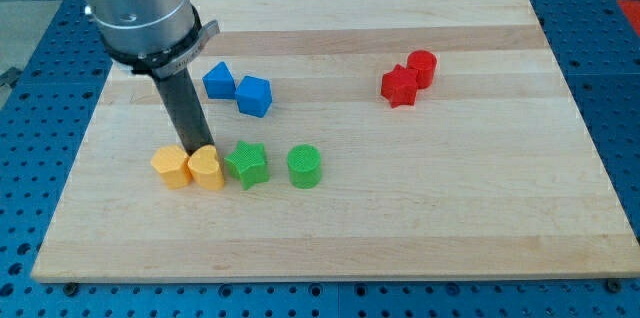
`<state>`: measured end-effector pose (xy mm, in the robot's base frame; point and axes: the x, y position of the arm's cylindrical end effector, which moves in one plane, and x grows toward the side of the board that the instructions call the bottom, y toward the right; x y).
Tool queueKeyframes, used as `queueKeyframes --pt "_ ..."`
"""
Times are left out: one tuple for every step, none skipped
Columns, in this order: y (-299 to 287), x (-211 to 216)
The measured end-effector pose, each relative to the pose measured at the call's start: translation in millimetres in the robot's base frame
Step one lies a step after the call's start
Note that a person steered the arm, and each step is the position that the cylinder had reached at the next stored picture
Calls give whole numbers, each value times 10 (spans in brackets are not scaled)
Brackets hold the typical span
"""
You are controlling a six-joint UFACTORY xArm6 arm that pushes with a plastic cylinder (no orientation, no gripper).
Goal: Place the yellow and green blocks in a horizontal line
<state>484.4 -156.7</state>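
Rod-ended and with no jaws to spread or pinch, my tip (193,148) rests just behind the yellow heart block (207,168), the yellow hexagon block (171,167) beside it toward the view's left. Rightward from the tip sit the green star block (247,164) and green cylinder block (304,166), so all four look nearly level, apparently needing only fine nudges.

Grey metal cylinder, straight dark rod (184,113)
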Motion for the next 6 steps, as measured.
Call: queueKeyframes --pt "-14 4" --pt "23 -236" --pt "429 -339" --pt "1281 -252" --pt "1932 -1" --pt "2132 172"
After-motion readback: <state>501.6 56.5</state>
